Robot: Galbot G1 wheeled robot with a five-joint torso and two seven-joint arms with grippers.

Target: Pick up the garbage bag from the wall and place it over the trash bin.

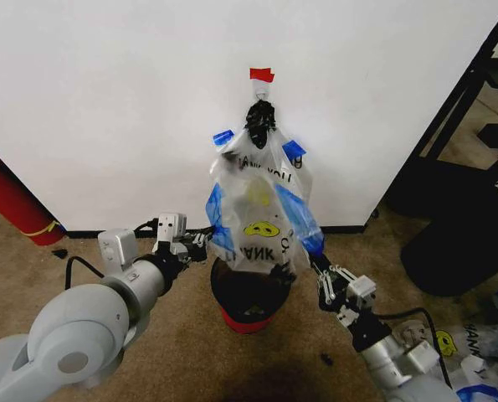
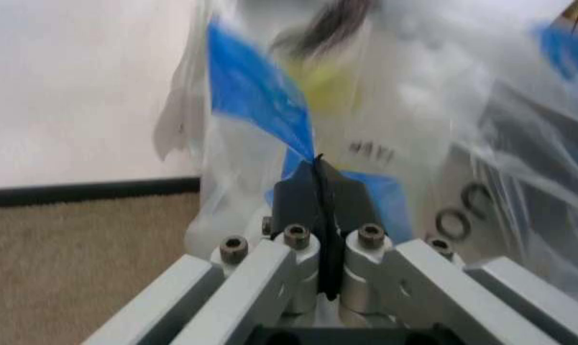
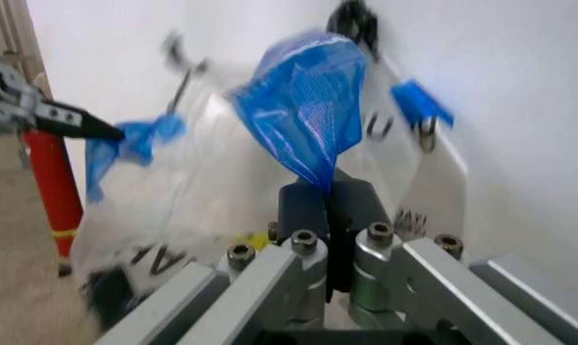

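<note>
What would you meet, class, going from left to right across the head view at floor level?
Red cylinder → left hand, shut on blue tape → trash bin under the garbage bag → right hand, shut on the bag's blue tape → black furniture.

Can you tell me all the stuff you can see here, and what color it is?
Garbage bag: one, see-through white with black letters, a yellow smiley and blue tape, hanging on the wall above the bin, pinched on both sides.
Wall: one, white with a black baseboard.
Red tape patch: one, red, on the wall above the bag.
Trash bin: one, black mesh with a red base, on the carpet under the bag.
Red cylinder: one, red with a yellow band, left by the wall.
More bags: several, white, on the floor at right.
Left gripper: shut on the bag's blue tape.
Right gripper: shut on the bag's blue tape.
</note>
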